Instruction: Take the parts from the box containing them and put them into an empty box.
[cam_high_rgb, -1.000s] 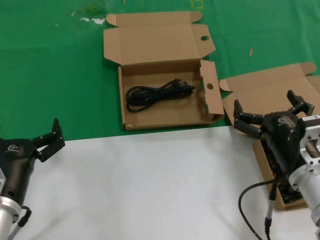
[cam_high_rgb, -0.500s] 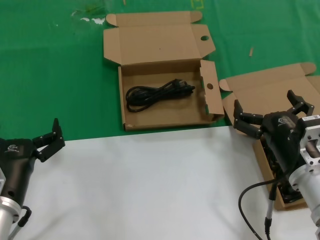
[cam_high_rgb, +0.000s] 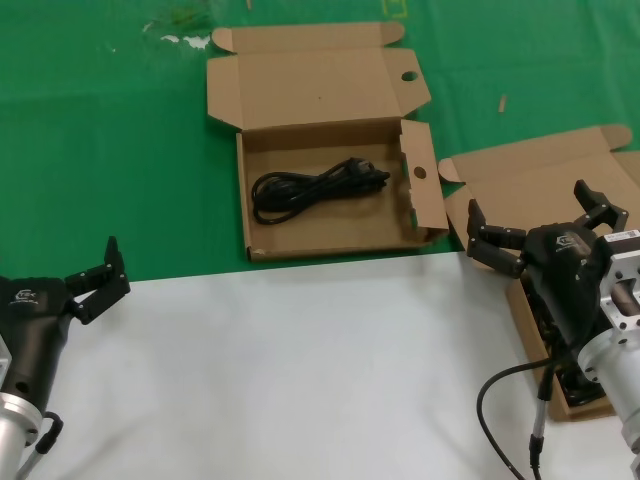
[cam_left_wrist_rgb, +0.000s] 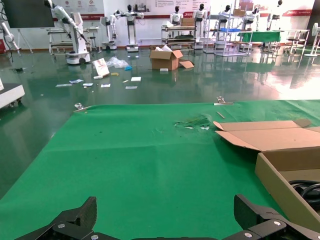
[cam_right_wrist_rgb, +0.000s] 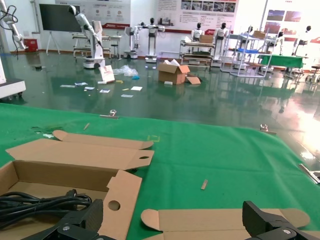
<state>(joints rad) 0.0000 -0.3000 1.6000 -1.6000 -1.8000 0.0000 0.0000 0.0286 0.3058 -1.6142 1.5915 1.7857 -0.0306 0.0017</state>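
Note:
The hole-punched box (cam_high_rgb: 243, 200) lies open on the green cloth at centre, with one coiled black cord (cam_high_rgb: 315, 188) inside. In the right wrist view the same cord (cam_right_wrist_rgb: 35, 205) shows to the left of that box's holed flap (cam_right_wrist_rgb: 117, 200). The plain-flapped box (cam_high_rgb: 540, 185) sits at the right; my right arm covers most of its inside, and only a dark bit of cord (cam_high_rgb: 572, 388) shows. My right gripper (cam_high_rgb: 540, 222) hovers open and empty over this box (cam_right_wrist_rgb: 220, 220). My left gripper (cam_high_rgb: 100, 280) waits open at the left, where the green cloth meets the white sheet.
The near half of the table is a white sheet (cam_high_rgb: 300, 370). In the left wrist view my left gripper (cam_left_wrist_rgb: 167, 220) faces bare green cloth, with the holed box's wall (cam_left_wrist_rgb: 280, 180) off to one side. A black cable (cam_high_rgb: 500, 390) loops from my right arm.

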